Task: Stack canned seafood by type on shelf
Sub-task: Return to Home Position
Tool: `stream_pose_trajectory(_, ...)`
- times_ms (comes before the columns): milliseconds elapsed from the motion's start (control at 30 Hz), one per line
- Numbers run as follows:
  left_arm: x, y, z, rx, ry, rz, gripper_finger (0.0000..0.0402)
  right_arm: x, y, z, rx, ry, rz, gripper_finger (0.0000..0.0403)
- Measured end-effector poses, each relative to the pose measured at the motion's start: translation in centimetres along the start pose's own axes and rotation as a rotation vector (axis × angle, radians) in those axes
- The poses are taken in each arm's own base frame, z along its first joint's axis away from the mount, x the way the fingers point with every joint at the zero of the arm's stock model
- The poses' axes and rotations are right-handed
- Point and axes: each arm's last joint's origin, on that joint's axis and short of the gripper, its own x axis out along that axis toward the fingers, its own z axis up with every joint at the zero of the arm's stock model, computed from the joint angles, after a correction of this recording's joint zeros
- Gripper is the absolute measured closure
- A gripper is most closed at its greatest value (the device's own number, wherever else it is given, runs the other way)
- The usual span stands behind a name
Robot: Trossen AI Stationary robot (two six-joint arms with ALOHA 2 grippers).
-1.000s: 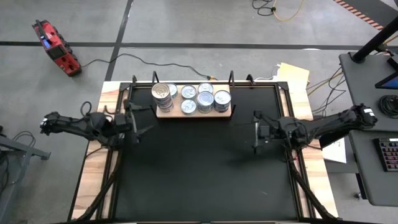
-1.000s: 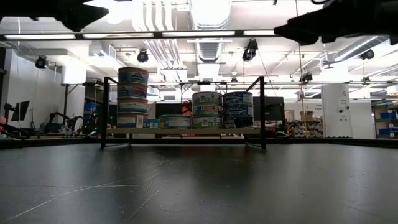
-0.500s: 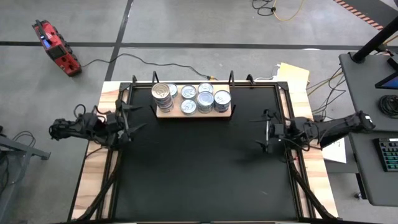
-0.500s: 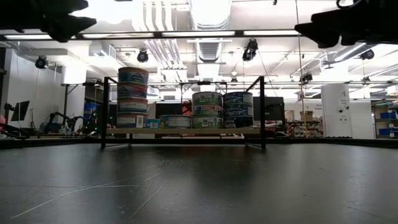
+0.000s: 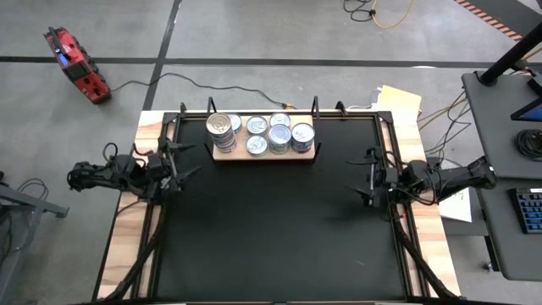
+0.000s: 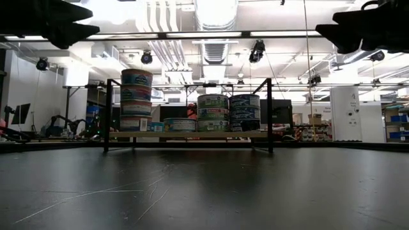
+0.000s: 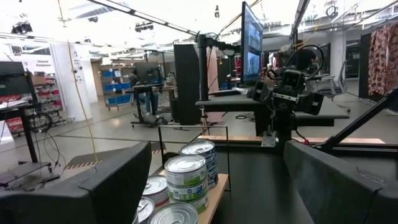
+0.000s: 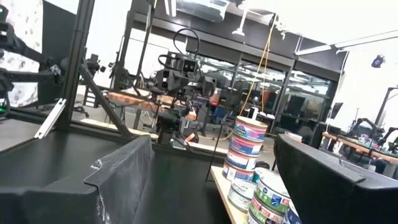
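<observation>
The canned seafood stands in stacks on the light wooden shelf at the table's far edge. In the low view a tall stack is on the left, a single low tin beside it, and two shorter stacks on the right. The tins rest on the board. My left gripper hovers open near the table's left edge, short of the shelf. My right gripper hovers open near the right edge. Both wrist views show the tins ahead, between open fingers.
A black metal frame stands around the shelf, with posts along the table's far edge. The black tabletop stretches between the two arms. Wooden side strips border it. Each wrist view shows the other arm across the table.
The left gripper has stayed near the left edge, and the right gripper has moved slightly toward the right edge. Both have stayed open. The tins and the shelf have not moved.
</observation>
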Motion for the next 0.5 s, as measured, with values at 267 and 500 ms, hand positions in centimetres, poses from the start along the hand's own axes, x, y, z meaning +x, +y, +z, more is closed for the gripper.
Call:
stream_pose_trajectory(267,0.1,-0.1,-0.5,-0.024,0.024,-0.004,0.0051,-0.8,0.0,-0.3,0.004,0.014,0.004,0.0092)
stream_pose_trajectory(500,0.5,-0.8,-2.7,-0.046,0.052,-0.007,0.0051,-0.9,0.2,-0.4,0.003,0.003,0.06,0.0102)
